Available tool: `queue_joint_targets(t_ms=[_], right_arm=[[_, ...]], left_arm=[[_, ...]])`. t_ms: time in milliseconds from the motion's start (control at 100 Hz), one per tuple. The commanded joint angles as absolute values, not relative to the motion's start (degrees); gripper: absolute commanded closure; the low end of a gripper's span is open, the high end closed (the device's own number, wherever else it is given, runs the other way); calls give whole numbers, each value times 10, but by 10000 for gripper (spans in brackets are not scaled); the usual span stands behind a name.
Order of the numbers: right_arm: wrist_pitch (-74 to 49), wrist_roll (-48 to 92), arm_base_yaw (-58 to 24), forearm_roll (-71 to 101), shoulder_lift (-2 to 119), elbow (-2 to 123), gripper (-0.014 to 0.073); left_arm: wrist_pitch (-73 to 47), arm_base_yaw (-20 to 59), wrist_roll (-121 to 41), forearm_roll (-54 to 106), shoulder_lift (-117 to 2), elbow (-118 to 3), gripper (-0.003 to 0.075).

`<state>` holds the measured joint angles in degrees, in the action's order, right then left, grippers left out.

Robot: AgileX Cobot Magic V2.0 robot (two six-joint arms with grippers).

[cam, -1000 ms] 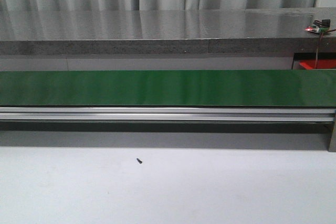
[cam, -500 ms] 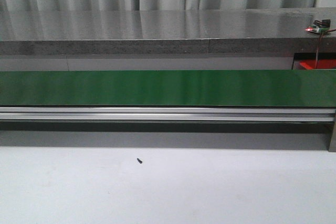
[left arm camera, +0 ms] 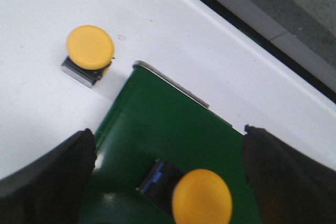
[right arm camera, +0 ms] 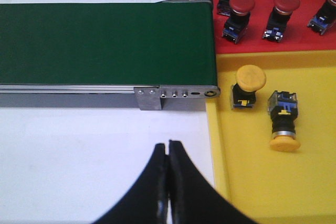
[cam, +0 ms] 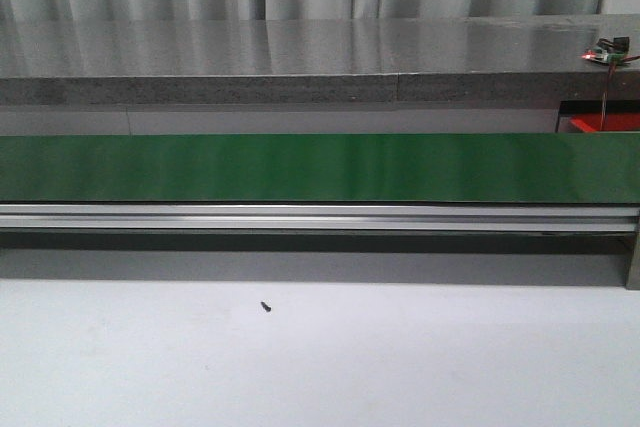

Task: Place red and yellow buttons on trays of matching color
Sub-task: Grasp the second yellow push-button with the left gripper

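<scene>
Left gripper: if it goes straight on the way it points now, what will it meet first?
Probably the yellow button on the green belt, which sits between the open fingers of the left gripper. Depth is unclear.

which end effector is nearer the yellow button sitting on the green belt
Left. The left end effector is open, with the yellow button on the belt between its fingers. The right end effector is shut over the white table beside the yellow tray; that button is not in its view.

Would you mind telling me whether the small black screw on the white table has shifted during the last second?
No. The small black screw lies at the same spot on the white table, equally far below the conveyor's aluminium rail in every front view.
</scene>
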<state>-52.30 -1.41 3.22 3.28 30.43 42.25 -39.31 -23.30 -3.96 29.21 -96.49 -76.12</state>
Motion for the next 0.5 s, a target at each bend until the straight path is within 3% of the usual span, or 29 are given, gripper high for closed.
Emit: queue_joint_targets(t_ms=[0,490], right_arm=[[-486,-11,31,32,306,438,661],[-486,-11,31,32,306,438,661]], left_arm=[[-364,-245,-25,312,-946,-778,153],[-242,-249,-18,343,-1045,-778,153]])
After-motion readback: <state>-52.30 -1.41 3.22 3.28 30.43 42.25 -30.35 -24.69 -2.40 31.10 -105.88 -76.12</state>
